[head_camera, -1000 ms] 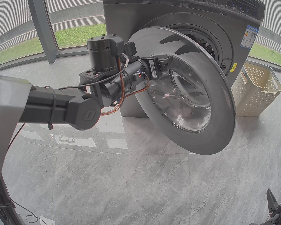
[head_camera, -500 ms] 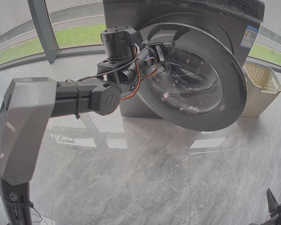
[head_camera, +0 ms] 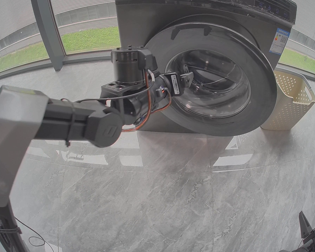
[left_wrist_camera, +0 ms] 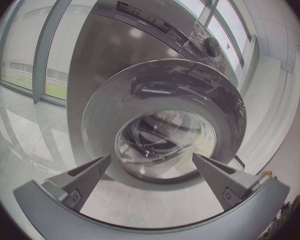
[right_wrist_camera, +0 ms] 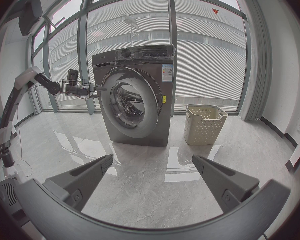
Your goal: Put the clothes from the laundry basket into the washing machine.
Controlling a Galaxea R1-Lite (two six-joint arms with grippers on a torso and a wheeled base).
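The grey washing machine [head_camera: 143,18] stands ahead, and its round glass door [head_camera: 259,88] lies almost flat against its front. My left gripper [head_camera: 188,77] hangs open close in front of the door's glass, a little left of centre, with nothing between its fingers. The left wrist view looks straight at the door [left_wrist_camera: 100,117] past the left gripper [left_wrist_camera: 151,160]. A cream laundry basket [head_camera: 290,98] stands on the floor to the machine's right, with no clothes showing above its rim. My right gripper [right_wrist_camera: 152,160] is open and empty, low at the near right [head_camera: 313,228].
Glossy grey floor tiles [head_camera: 157,200] stretch between me and the machine. Tall windows [head_camera: 80,18] and a pillar [head_camera: 45,25] run behind on the left. The right wrist view takes in the machine [right_wrist_camera: 156,84], the basket [right_wrist_camera: 205,124] and the outstretched left arm [right_wrist_camera: 56,87].
The door has swung from wide open to almost shut against the machine. My left arm followed it toward the machine, then drew back slightly. The right gripper has not moved.
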